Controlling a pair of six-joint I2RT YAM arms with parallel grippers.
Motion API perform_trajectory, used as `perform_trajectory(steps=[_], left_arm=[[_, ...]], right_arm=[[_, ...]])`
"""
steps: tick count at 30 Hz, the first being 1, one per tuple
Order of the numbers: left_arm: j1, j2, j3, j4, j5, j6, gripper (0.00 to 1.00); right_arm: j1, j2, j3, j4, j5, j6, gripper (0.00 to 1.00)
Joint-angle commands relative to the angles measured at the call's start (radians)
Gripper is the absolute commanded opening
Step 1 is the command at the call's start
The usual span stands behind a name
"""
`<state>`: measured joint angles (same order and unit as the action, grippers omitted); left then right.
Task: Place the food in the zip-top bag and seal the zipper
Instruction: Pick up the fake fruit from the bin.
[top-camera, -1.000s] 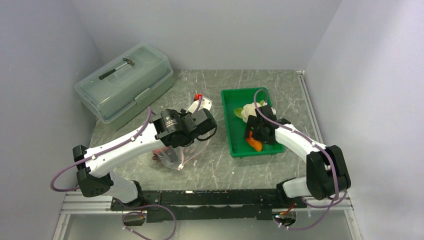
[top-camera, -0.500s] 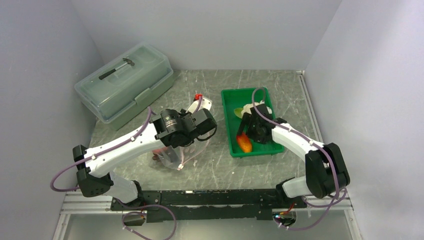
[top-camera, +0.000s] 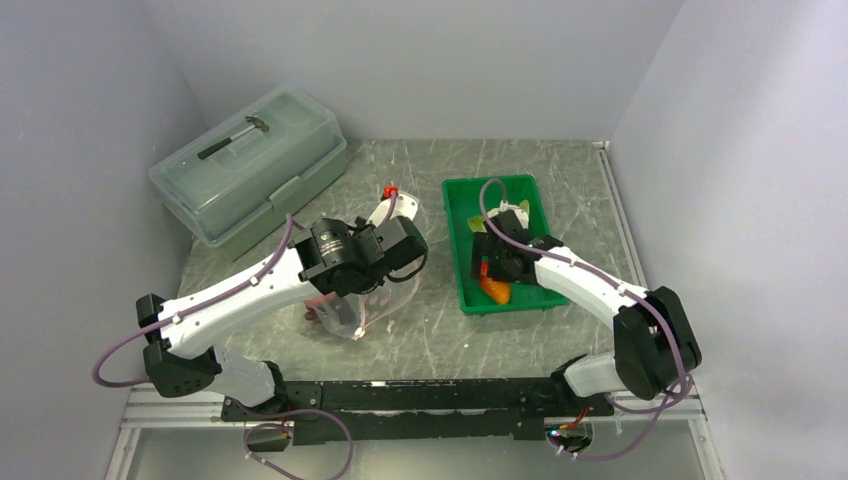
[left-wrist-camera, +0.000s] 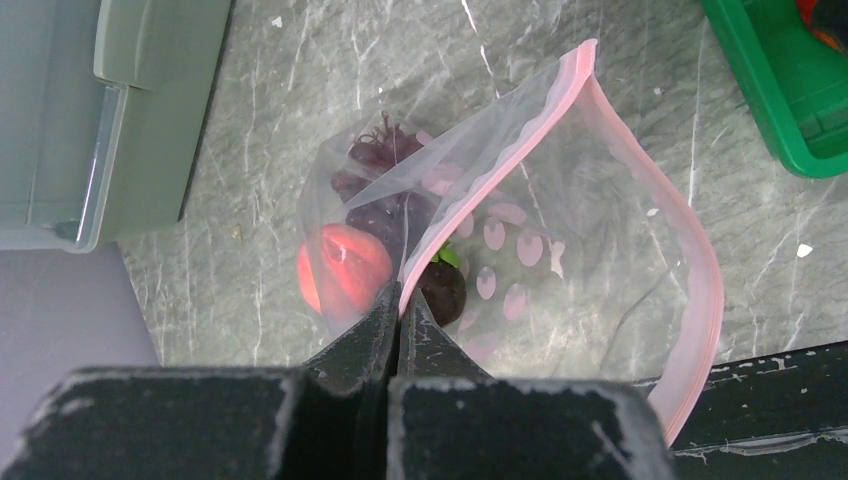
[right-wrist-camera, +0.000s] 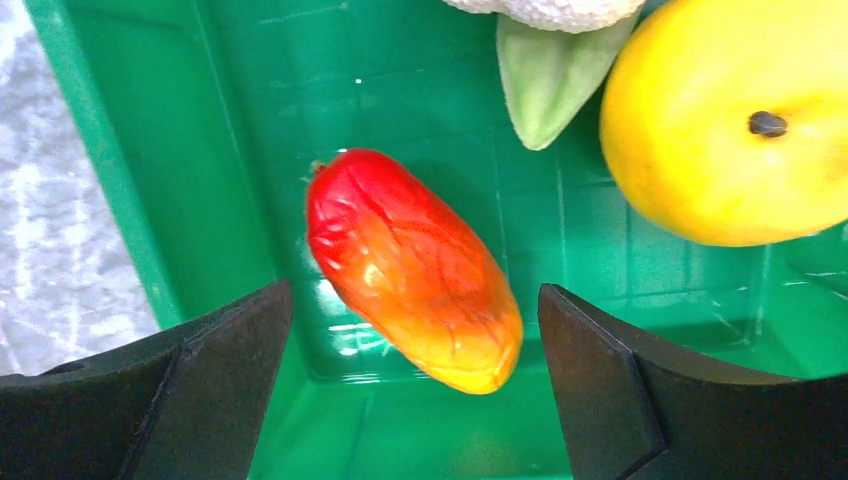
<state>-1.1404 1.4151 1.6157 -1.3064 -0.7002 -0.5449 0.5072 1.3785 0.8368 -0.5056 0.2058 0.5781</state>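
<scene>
No writing, label, brand or number can be read on anything from where I stand

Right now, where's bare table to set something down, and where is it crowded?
Free: the back strip of table between the lidded box and the green tray; the near patch between the zip-top bag and the tray; the strip right of the tray. Crowded: inside the tray, with food and the right claw; around the bag under the left arm.
</scene>
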Motion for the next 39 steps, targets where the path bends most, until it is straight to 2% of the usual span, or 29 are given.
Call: perform_trajectory(steps=[1, 6, 13, 19, 26, 33, 39], left_arm=[[-0.004, -0.033, -0.005, 0.0, -0.005, -0.032, 0.0], [-0.004, -0.028, -0.01, 0.002, 0.001, -0.034, 0.0], [-0.004, -0.008, 0.007, -0.002, 0.002, -0.033, 0.0], [-0.004, -0.007, 0.002, 0.001, 0.008, -0.036, 0.0], [-0.004, -0.011, 0.003, -0.001, 0.006, -0.038, 0.0], [-0.004, -0.014, -0.005, -0.001, 0.006, -0.042, 0.0], [-0.004, -0.02, -0.008, 0.004, 0.01, -0.04, 0.0]], right_arm=[[0.005, -0.031, 0.008, -0.034, 0.083, -0.093, 0.96], [0.005, -0.022, -0.022, -0.005, 0.043, -0.157, 0.94], [0.016, 0.017, -0.011, 0.02, -0.023, -0.167, 0.92], [0.041, 0.044, -0.001, 0.023, -0.001, -0.154, 0.89], [0.045, 0.05, 0.003, 0.005, 0.033, -0.132, 0.74], [0.047, -0.008, 0.028, -0.033, 0.069, -0.1, 0.48], [0.047, -0.156, 0.059, -0.065, 0.07, -0.066, 0.41]])
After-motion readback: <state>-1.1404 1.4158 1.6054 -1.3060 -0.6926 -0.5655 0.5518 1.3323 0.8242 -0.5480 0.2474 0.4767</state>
